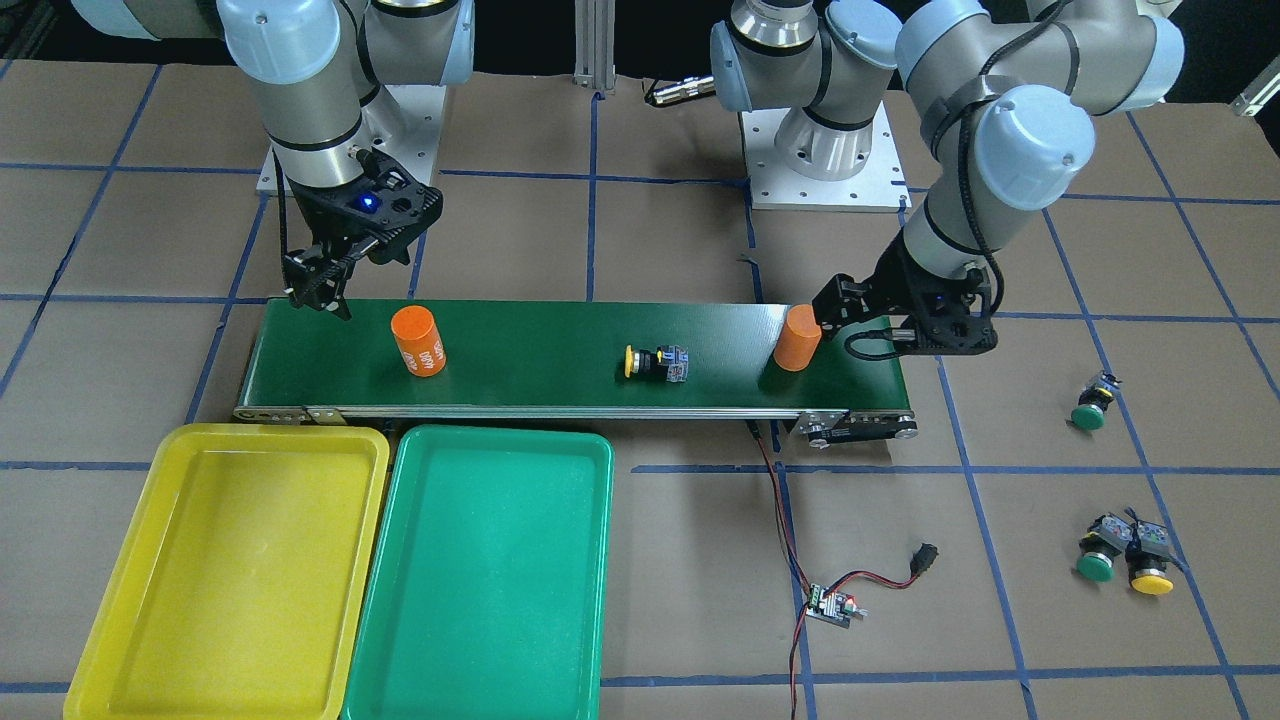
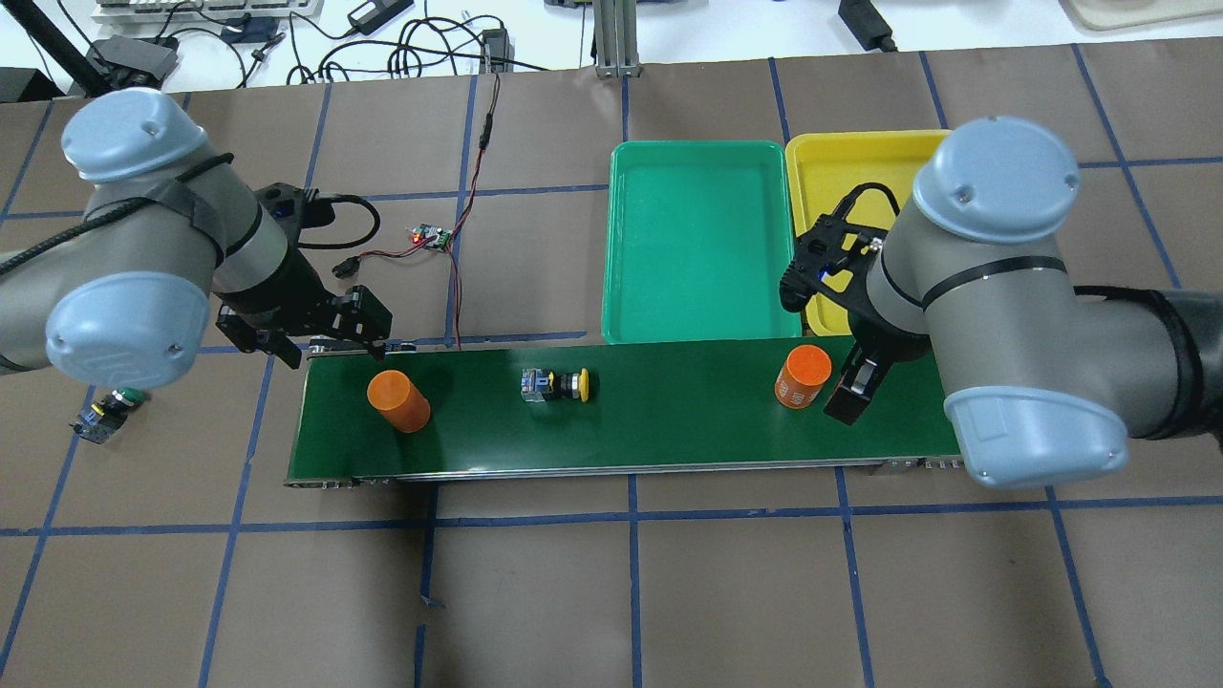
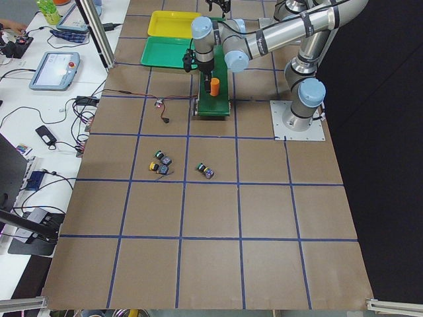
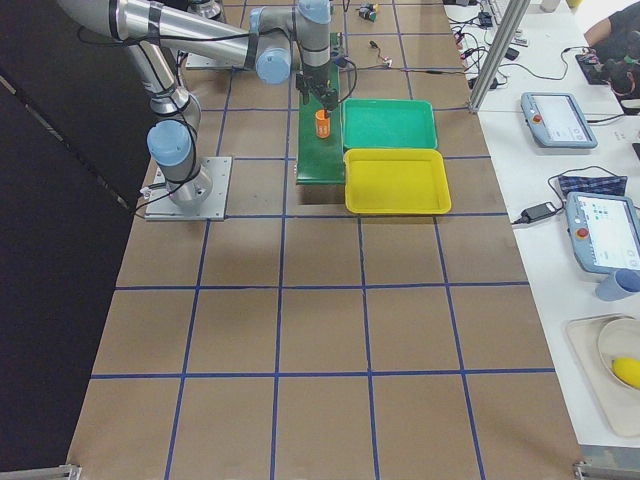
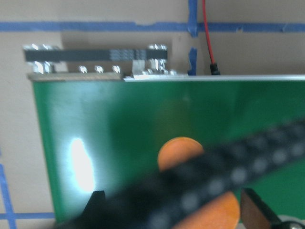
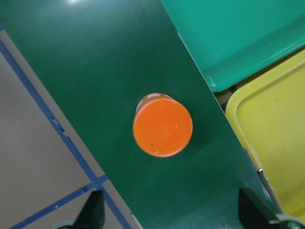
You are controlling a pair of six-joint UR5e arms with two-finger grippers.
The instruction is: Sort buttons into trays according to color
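yellow tray [image 1: 235,580] and green tray [image 1: 490,575] sat nearest, side by side, just in front of the conveyor belt [image 1: 560,340]. on the table past the belt's left-arm end: paired green button [image 1: 1097,560] touching paired yellow button [image 1: 1150,572], lone green button [image 1: 1090,408] farther back. belt button [image 1: 655,363], yellow cap, lay on its side mid-belt between left cylinder [image 1: 797,337] and right cylinder [image 1: 418,340]. left gripper [image 5: 174,206] was spread by left cylinder, nothing pinched. right gripper [image 6: 171,210] was spread over right cylinder, holding nothing.
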